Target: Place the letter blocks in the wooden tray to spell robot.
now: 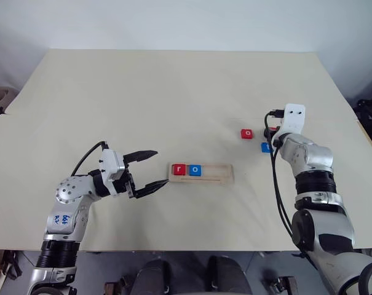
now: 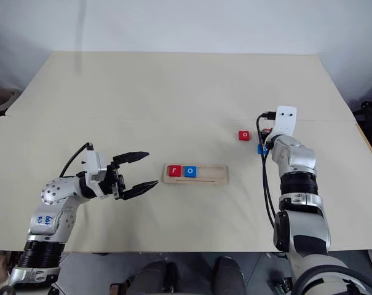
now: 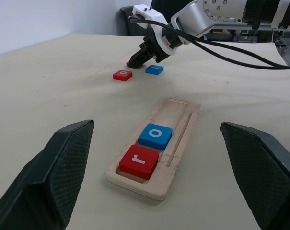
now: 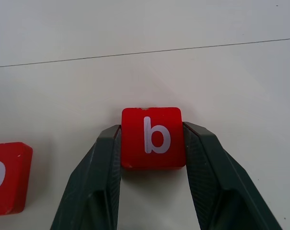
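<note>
The right wrist view shows what the head views hide: the right claw [image 4: 152,143] has its two fingers pressed against both sides of a red "b" block [image 4: 153,137] that sits flat on the tabletop [image 1: 142,98], with a red "o" block [image 4: 5,177] lying just beside it. From the head camera that claw is covered by the robot's own wrist, and beside it only the red "o" block [image 1: 246,133] and part of a blue block [image 1: 265,147] can be made out. The left wrist view looks along the wooden tray [image 3: 180,143], where a red "r" block [image 3: 139,161] and a blue "o" block [image 3: 155,136] sit touching at the near end, with the rest of the groove bare. Count: two blocks in the tray, three loose ones near the right arm. The left claw [image 1: 150,169] hovers spread wide, pinching nothing, just off the tray's "r" end. The tray lies well away from every tabletop edge, with bare surface between it and the loose blocks.
</note>
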Robot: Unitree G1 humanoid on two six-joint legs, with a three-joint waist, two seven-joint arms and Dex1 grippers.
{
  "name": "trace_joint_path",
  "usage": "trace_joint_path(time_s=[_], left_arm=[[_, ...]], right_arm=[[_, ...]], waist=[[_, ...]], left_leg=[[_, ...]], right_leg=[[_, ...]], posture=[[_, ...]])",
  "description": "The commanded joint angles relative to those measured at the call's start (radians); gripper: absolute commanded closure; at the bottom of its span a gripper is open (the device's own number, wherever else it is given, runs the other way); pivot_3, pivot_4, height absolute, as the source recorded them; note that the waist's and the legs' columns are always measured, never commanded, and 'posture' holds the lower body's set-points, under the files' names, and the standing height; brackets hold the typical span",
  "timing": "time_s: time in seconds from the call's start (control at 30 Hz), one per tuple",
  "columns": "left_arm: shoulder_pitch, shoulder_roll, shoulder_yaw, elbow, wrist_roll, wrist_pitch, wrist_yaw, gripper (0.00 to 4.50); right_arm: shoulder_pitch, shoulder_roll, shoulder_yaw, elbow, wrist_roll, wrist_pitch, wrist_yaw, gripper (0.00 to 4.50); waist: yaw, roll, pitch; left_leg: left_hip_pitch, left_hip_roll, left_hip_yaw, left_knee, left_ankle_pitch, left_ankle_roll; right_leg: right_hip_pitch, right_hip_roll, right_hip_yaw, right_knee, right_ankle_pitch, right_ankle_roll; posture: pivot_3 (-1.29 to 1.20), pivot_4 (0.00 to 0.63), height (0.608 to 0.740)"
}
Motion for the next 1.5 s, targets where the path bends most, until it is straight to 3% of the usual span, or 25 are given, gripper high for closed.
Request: trace_joint_path(time_s=[0.03, 0.33, 0.53, 0.67, 0.83, 0.97, 1.07, 1.13, 1.2, 1.37, 1.5], left_arm=[[0.001, -0.001, -0.001, -0.002, -0.002, -0.021, -0.002, 0.00], [-0.026, 0.004, -0.016, 0.041, 0.001, -0.030, -0.025, 0.00], [-0.052, 0.006, -0.034, 0.088, 0.002, -0.039, -0.064, 0.00], [-0.064, 0.008, -0.039, 0.103, 0.002, -0.037, -0.079, 0.00], [-0.074, 0.012, -0.043, 0.111, 0.001, -0.031, -0.092, 0.00], [-0.075, 0.015, -0.041, 0.110, 0.001, -0.029, -0.094, 0.00], [-0.071, 0.020, -0.036, 0.107, 0.001, -0.029, -0.089, 0.00], [-0.065, 0.024, -0.032, 0.102, 0.002, -0.030, -0.084, 0.00], [-0.063, 0.026, -0.030, 0.099, 0.001, -0.030, -0.083, 0.00], [-0.054, 0.040, -0.027, 0.086, -0.007, -0.031, -0.092, 0.00], [-0.063, 0.049, -0.040, 0.072, -0.013, -0.028, -0.122, 0.00]], right_arm=[[-0.006, -0.016, 0.004, -0.056, -0.006, 0.009, 0.017, 3.04], [0.159, -0.048, -0.016, -0.626, 0.057, 0.369, 0.055, 3.04], [0.426, 0.099, -0.040, -1.137, 0.118, 0.719, 0.005, 3.04], [0.521, 0.199, -0.031, -1.282, 0.108, 0.817, -0.022, 3.04], [0.559, 0.259, -0.018, -1.314, 0.082, 0.843, -0.041, 3.04], [0.549, 0.261, -0.024, -1.310, 0.076, 0.849, -0.029, 1.74], [0.529, 0.181, -0.042, -1.294, 0.121, 0.882, 0.057, 0.71], [0.530, 0.030, -0.053, -1.262, 0.181, 0.843, 0.195, 0.04], [0.535, -0.079, -0.056, -1.226, 0.221, 0.796, 0.290, 0.04], [0.660, -0.467, 0.085, -1.045, 0.180, 0.228, 0.778, 0.04], [0.653, -0.552, 0.165, -0.839, 0.148, -0.147, 1.049, 0.04]], waist=[[0.000, 0.000, 0.000], [0.003, 0.003, 0.002], [0.005, 0.003, 0.001], [0.004, 0.003, 0.001], [0.003, 0.003, 0.001], [0.002, 0.003, 0.001], [0.004, 0.003, 0.001], [0.007, 0.003, 0.001], [0.007, 0.003, 0.002], [0.005, 0.002, 0.002], [0.000, 0.001, 0.003]], left_leg=[[0.000, 0.000, 0.000, 0.000, 0.000, 0.000], [-0.001, 0.003, 0.000, 0.000, 0.000, 0.000], [-0.001, 0.003, 0.000, -0.003, 0.000, 0.000], [-0.001, 0.001, 0.001, -0.003, 0.000, 0.000], [-0.001, -0.002, 0.001, -0.005, 0.000, 0.000], [-0.001, -0.002, 0.001, -0.005, 0.000, 0.000], [-0.001, -0.002, 0.001, -0.005, 0.000, 0.000], [-0.001, -0.002, 0.001, -0.005, 0.000, 0.000], [-0.001, -0.003, 0.001, -0.005, 0.000, 0.001], [0.000, -0.003, 0.002, -0.010, 0.000, 0.001], [0.003, -0.003, 0.003, -0.011, 0.000, 0.001]], right_leg=[[0.000, 0.000, 0.000, 0.000, 0.000, 0.000], [-0.001, 0.000, 0.000, -0.001, 0.000, 0.000], [-0.001, 0.000, 0.000, -0.001, 0.000, 0.000], [-0.002, 0.000, 0.001, -0.001, 0.000, 0.000], [-0.004, 0.000, 0.001, -0.001, 0.000, 0.000], [-0.004, 0.000, 0.001, -0.001, 0.000, 0.000], [-0.004, 0.000, 0.001, -0.001, 0.000, 0.000], [-0.004, 0.000, 0.001, -0.001, 0.000, 0.000], [-0.004, -0.001, 0.001, -0.002, 0.000, 0.000], [-0.002, 0.000, 0.000, -0.008, 0.000, 0.000], [0.001, 0.000, 0.000, -0.010, 0.001, 0.001]], posture=[[0.00, 0.150, 0.740], [0.00, 0.150, 0.740], [0.00, 0.150, 0.740], [0.00, 0.150, 0.740], [0.00, 0.150, 0.740], [0.00, 0.150, 0.740], [0.00, 0.150, 0.740], [0.00, 0.150, 0.740], [0.00, 0.150, 0.740], [0.00, 0.150, 0.740], [0.00, 0.150, 0.740]])
